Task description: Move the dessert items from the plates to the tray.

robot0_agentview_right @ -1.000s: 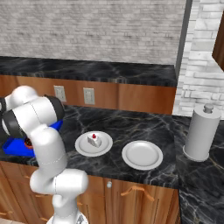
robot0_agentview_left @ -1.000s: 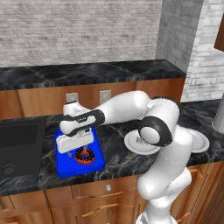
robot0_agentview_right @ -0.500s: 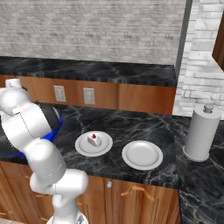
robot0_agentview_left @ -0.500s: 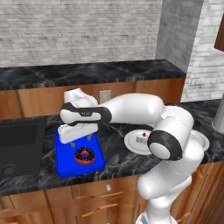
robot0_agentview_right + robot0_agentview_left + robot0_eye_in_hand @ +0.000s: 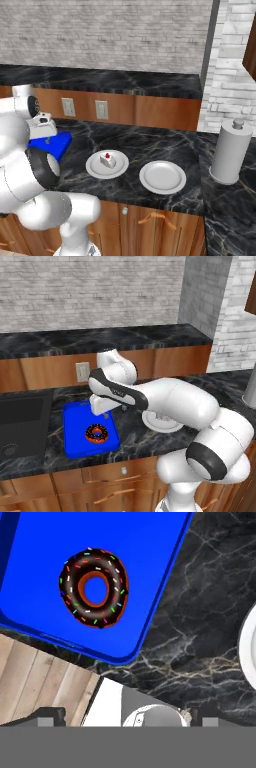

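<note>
The chocolate donut (image 5: pixel 97 433) lies flat on the blue tray (image 5: pixel 75 442), free of any grip; the hand view looks straight down at this donut (image 5: pixel 95 587) on the tray (image 5: pixel 150 557). My gripper (image 5: pixel 106 415) hangs just above the tray's far right part, open, with nothing between its fingers (image 5: pixel 50 716). The white cake piece with the cherry (image 5: pixel 106 160) sits on a white plate (image 5: pixel 95 170) right of the tray (image 5: pixel 52 146). A second white plate (image 5: pixel 162 176) beside it holds nothing. The gripper (image 5: pixel 46 137) is left of the cake plate.
A dark sink basin (image 5: pixel 20 421) lies left of the tray. A paper towel roll (image 5: pixel 229 150) stands at the right of the black marble counter (image 5: pixel 150 145). The arm covers part of the cake plate (image 5: pixel 161 425) in the left base view. Wall outlets (image 5: pixel 101 110) sit behind.
The arm has swung and folded round, and the gripper has shifted a little to the right over the tray. The donut has stayed in place on the tray.
</note>
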Robot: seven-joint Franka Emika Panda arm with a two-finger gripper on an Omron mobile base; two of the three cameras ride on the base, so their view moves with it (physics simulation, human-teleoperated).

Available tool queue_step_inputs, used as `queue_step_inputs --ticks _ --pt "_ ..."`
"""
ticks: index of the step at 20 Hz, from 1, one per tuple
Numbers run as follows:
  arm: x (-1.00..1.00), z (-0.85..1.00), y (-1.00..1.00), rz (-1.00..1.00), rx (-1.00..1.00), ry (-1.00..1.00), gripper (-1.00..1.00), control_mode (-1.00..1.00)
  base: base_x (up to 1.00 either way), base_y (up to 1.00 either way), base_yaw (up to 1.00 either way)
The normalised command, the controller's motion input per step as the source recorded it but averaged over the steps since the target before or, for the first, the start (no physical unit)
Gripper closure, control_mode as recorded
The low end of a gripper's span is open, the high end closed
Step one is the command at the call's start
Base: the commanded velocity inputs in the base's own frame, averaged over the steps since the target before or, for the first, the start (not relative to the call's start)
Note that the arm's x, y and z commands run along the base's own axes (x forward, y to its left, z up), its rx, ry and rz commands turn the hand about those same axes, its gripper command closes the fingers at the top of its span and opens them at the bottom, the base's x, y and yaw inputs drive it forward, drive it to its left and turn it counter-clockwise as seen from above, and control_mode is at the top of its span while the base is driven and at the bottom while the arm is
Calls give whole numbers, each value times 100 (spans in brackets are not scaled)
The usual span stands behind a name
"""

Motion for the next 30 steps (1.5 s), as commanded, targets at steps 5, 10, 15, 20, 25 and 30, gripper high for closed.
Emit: queue_step_inputs --ticks 5,10,15,20,25,30 --pt "-11 27 -77 4 1 -5 -100 -100 0 0 0" --pt "0 22 -70 5 1 -3 -100 -100 0 0 0" --pt "0 12 -66 11 3 -1 -100 -100 0 0 0" --pt "2 3 -47 13 1 0 -100 -100 0 0 0" --pt "20 0 -28 16 1 0 -100 -100 0 0 0" --pt "30 0 -34 15 1 0 -100 -100 0 0 0"
